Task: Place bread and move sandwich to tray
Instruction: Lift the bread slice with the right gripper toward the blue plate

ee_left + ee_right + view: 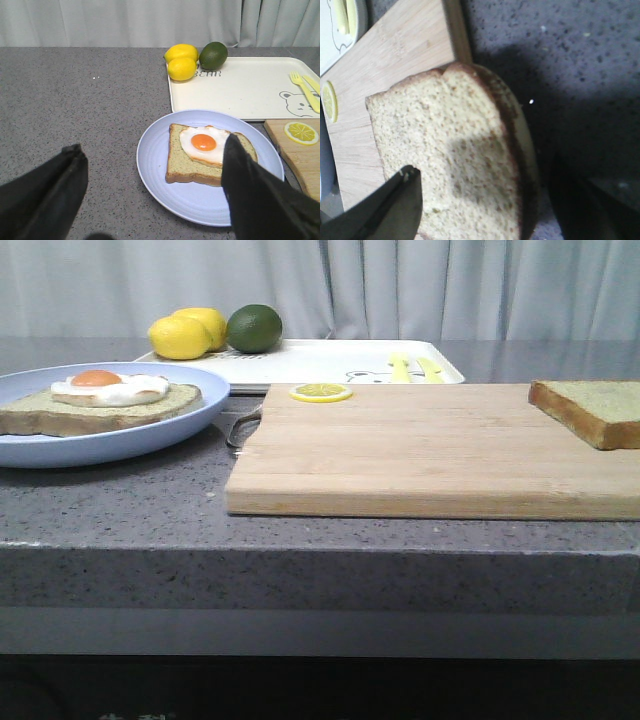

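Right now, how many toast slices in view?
2. The bread lies on the cutting board's right end, partly overhanging its edge. The second is the sandwich base under the fried egg, on the blue plate. No others visible.

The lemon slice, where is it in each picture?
Front view: the lemon slice lies on the far left corner of the cutting board, just in front of the tray.
Left wrist view: it lies at the right edge, on the board's corner beside the blue plate.
Right wrist view: only a sliver shows at the left edge, on the board.
Shared landmark: the cutting board.
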You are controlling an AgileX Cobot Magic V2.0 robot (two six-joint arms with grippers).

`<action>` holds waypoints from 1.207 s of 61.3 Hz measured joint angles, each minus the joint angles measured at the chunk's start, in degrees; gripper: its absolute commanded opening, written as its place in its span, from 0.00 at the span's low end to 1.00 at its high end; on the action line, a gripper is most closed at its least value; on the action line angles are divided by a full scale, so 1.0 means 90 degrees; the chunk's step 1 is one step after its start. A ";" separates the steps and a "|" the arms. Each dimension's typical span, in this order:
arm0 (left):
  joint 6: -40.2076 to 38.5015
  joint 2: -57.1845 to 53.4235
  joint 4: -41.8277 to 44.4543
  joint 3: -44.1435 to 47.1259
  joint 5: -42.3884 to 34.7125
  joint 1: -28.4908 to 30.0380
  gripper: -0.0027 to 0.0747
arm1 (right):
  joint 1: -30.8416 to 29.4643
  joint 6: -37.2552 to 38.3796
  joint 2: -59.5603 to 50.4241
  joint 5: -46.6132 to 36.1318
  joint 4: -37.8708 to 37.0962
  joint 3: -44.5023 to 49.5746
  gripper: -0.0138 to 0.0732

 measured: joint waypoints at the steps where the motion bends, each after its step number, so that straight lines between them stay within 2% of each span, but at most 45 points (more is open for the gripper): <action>1: 0.0000 0.0000 0.0000 0.0000 0.0000 0.0000 0.74 | 0.0033 -0.0012 0.0000 0.0000 0.0000 0.0000 0.72; 25: 0.0000 0.0000 0.0082 0.0000 0.0000 0.0000 0.74 | 0.0126 -0.0010 -0.0029 -0.0016 0.0219 0.0000 0.32; 34: 0.0000 0.0000 0.0088 0.0000 0.0000 0.0000 0.74 | 0.0126 -0.0010 -0.0327 -0.0022 0.0325 0.0000 0.20; 44: 0.0000 0.0000 0.0097 0.0000 0.0000 0.0000 0.74 | 0.0199 -0.0010 -0.0968 -0.0022 0.0604 0.0000 0.16; 54: 0.0000 0.0000 0.0097 0.0000 0.0000 0.0000 0.74 | 0.0710 -0.0028 -0.1748 -0.0009 0.0983 0.0000 0.16; 67: 0.0000 0.0000 0.0097 0.0000 0.0000 0.0000 0.74 | 0.2095 -0.0028 -0.2350 0.0003 0.1668 0.0072 0.16; 74: 0.0000 0.0000 0.0097 0.0000 0.0000 0.0000 0.74 | 0.3141 -0.0028 -0.2409 -0.0750 0.2500 0.0386 0.16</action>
